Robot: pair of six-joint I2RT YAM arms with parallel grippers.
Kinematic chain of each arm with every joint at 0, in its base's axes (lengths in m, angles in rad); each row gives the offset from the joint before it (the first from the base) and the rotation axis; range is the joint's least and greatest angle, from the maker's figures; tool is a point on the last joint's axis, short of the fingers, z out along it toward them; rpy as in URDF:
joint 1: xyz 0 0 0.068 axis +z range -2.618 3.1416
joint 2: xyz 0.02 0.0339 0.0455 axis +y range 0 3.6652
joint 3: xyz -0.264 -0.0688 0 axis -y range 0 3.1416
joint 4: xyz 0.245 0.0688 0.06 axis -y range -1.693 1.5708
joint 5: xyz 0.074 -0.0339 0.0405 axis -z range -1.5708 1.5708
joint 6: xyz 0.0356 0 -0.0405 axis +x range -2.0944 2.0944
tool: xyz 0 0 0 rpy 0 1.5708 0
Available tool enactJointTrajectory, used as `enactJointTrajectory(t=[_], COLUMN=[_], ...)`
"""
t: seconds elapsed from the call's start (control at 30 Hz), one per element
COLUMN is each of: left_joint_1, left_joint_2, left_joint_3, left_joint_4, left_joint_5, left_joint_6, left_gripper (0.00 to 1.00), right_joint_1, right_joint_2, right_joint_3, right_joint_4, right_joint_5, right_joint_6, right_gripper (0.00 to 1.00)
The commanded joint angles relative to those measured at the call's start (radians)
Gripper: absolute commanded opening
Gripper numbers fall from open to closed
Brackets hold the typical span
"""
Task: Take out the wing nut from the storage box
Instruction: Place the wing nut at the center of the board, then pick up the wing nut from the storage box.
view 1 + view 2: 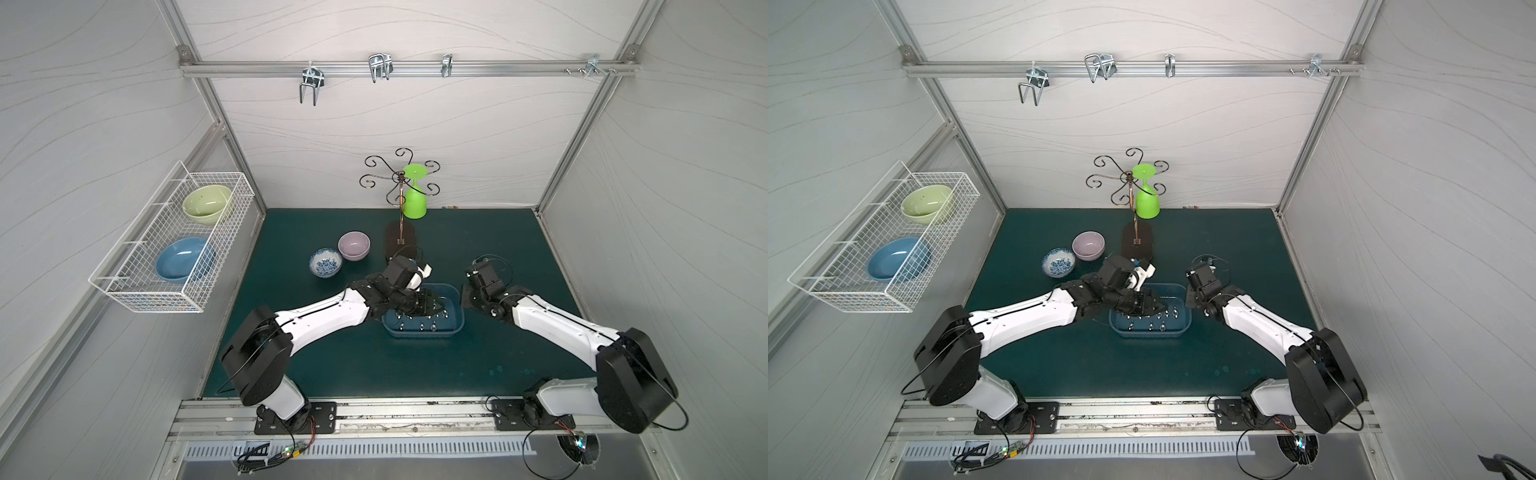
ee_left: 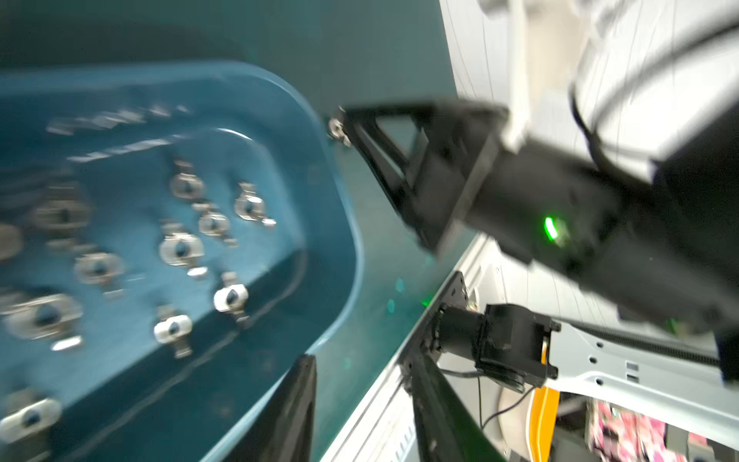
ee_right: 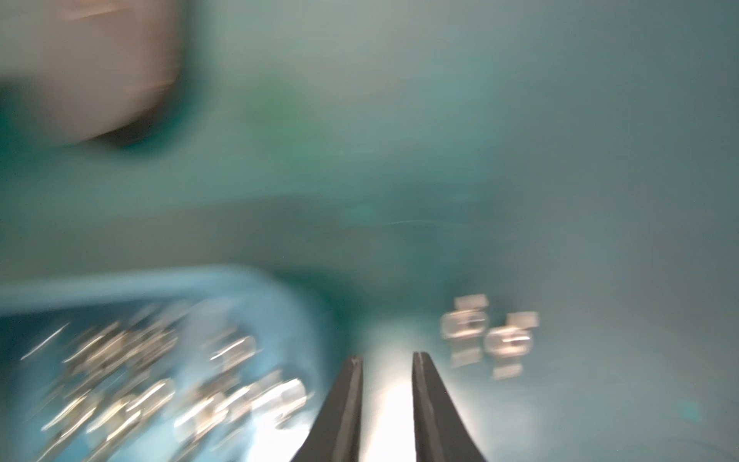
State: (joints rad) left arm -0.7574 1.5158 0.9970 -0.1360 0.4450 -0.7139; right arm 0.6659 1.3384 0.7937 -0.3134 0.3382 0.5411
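Note:
The dark-blue storage box sits mid-table with several silver wing nuts on its floor. My left gripper hangs over the box, its jaws apart with nothing between them. My right gripper is just outside the box's right rim, low over the mat and open with nothing in it. Two blurred wing nuts lie on the mat beside its fingertips. In the left wrist view a silver wing nut shows at the right gripper's tip, outside the box.
A blue-patterned bowl and a lilac bowl stand left of and behind the box. A wire glass stand with a green goblet is at the back. The white wire basket hangs on the left wall.

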Motion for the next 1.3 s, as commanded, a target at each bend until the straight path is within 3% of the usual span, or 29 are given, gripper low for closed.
enactJointTrajectory(t=[0.0, 0.2, 0.5, 1.27], left_joint_1=[0.1, 0.201, 0.204, 0.205], left_joint_2=[-0.068, -0.126, -0.127, -0.084], left_joint_3=[-0.107, -0.217, -0.226, -0.206], left_joint_4=[0.031, 0.05, 0.056, 0.064], left_joint_5=[-0.055, -0.055, -0.034, -0.008], left_joint_6=[-0.035, -0.071, -0.064, -0.048], left_gripper=[0.44, 0.44, 0.44, 0.44], right_joint_1=[0.108, 0.164, 0.128, 0.081], right_joint_2=[0.043, 0.198, 0.345, 0.476], right_joint_3=[0.067, 0.162, 0.238, 0.256], right_joint_4=[-0.051, -0.025, -0.045, 0.005], right_joint_5=[0.052, -0.006, -0.034, -0.092], right_joint_6=[-0.011, -0.018, 0.007, 0.035], right_gripper=[0.25, 0.28, 0.31, 0.31])
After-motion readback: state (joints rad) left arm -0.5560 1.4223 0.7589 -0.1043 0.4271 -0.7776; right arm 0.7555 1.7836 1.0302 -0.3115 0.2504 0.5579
